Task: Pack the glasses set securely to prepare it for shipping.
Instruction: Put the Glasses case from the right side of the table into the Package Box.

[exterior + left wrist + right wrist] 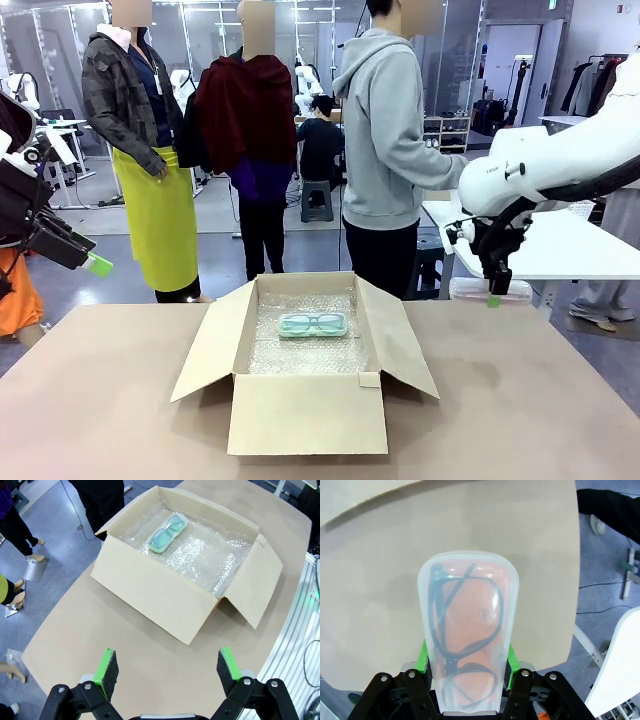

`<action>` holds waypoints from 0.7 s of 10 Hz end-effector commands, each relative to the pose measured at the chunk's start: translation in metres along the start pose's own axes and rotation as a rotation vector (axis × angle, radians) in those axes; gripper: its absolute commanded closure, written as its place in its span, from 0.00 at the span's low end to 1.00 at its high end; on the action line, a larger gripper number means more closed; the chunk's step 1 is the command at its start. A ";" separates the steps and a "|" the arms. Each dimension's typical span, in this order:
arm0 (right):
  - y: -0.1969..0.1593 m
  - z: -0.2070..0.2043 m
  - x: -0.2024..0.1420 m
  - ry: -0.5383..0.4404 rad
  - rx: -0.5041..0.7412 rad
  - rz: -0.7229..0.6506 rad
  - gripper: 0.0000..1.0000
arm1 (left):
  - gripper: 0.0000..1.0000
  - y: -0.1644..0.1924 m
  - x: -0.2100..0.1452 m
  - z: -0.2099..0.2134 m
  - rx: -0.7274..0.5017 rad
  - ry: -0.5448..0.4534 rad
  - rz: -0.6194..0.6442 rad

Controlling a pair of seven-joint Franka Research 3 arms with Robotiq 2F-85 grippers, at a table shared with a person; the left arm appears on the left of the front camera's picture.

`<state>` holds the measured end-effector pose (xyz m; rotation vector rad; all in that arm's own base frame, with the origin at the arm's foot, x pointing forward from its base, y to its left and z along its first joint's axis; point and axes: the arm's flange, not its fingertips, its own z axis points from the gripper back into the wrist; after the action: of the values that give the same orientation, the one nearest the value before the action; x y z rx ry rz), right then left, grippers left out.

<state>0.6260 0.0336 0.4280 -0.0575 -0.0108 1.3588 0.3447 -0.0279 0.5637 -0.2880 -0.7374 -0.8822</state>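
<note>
Bench (pixel 520 400) carries open cardboard box (pixel 305 410), flaps out, floor lined with bubble wrap (pixel 300 352). Mint-green case (pixel 312 324) lies on wrap near far wall, long axis crosswise; near part of wrap bare. Pink-coral case (pixel 467 625) hangs off box's right side, clamped by long sides in right tool (pixel 467 657), long axis level, across fingers. Box lies leftward of it. Left tool (pixel 167 666) wide apart, empty.

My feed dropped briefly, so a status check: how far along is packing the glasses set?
Done: the mint-green case lies on bubble wrap inside the open cardboard box. In hand: the right gripper is clamped on the pink-coral case above the table. Left: set it in the box and close the flaps; the left gripper hangs open and empty.
</note>
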 end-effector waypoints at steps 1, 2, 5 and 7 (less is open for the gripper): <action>0.020 -0.002 0.008 -0.008 -0.010 -0.006 0.83 | 0.00 0.001 0.000 0.002 -0.009 -0.015 -0.005; 0.024 -0.001 0.008 -0.034 -0.002 -0.012 0.83 | 0.00 0.001 0.000 0.002 -0.009 -0.015 -0.005; 0.008 0.007 0.006 0.000 -0.006 0.005 0.83 | 0.00 0.001 0.000 0.002 -0.009 -0.015 -0.005; 0.008 0.007 0.006 0.000 -0.006 0.005 0.83 | 0.00 0.001 0.000 0.002 -0.009 -0.015 -0.005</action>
<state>0.6176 0.0413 0.4344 -0.0581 -0.0187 1.3583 0.3447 -0.0279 0.5637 -0.2880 -0.7374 -0.8822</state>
